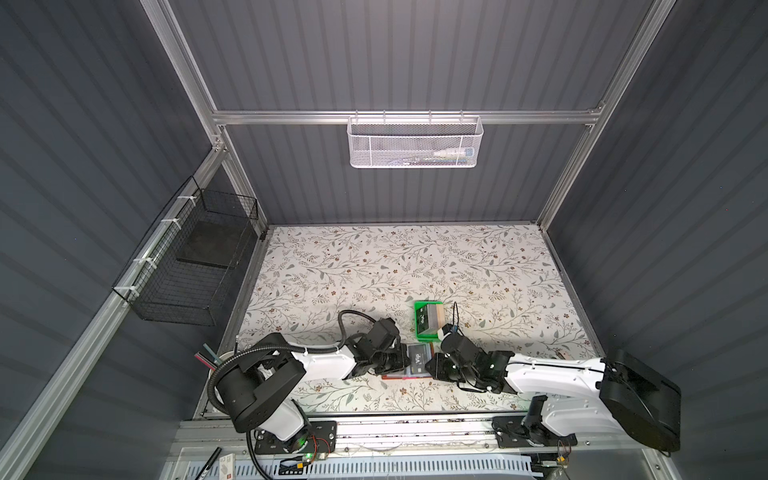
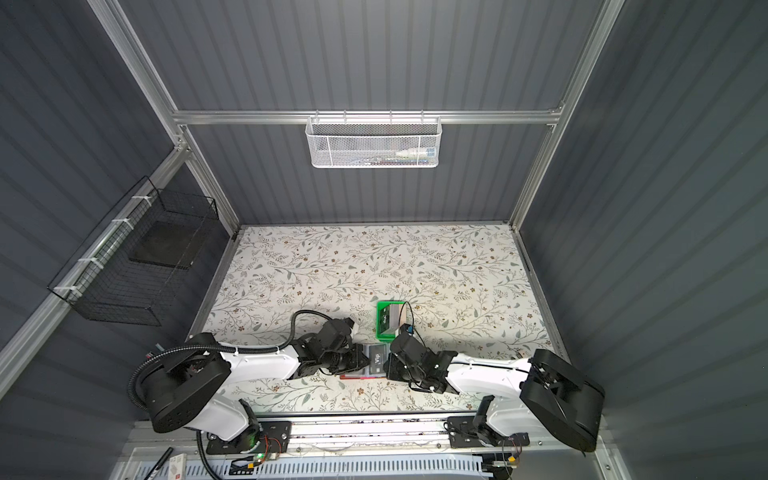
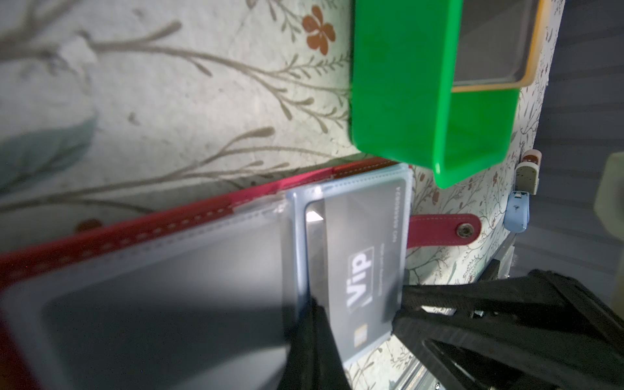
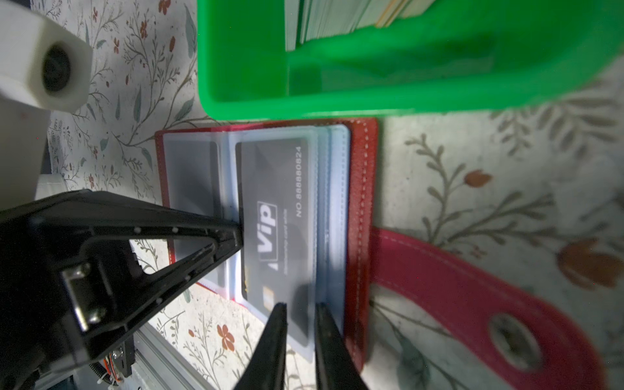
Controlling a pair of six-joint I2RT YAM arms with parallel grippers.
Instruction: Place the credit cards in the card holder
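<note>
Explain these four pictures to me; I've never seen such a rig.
Two white robot arms, the left arm and right arm, work over a floral table. Two pictures look down from two overhead cameras; the other two come from wrist cameras. On the table lies an open red card holder with a black Vip card in a clear sleeve. Next to it, a green tray holds more cards. The left gripper is shut, its tip at the card's edge; the right gripper, jaws slightly apart, sits at the sleeve's edge. Neither visibly holds anything.

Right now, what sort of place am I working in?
Probably a lab test cell, not a home: grey panelled walls on an aluminium frame, a white mesh basket hung on its crossbar, and a floral tabletop.
</note>
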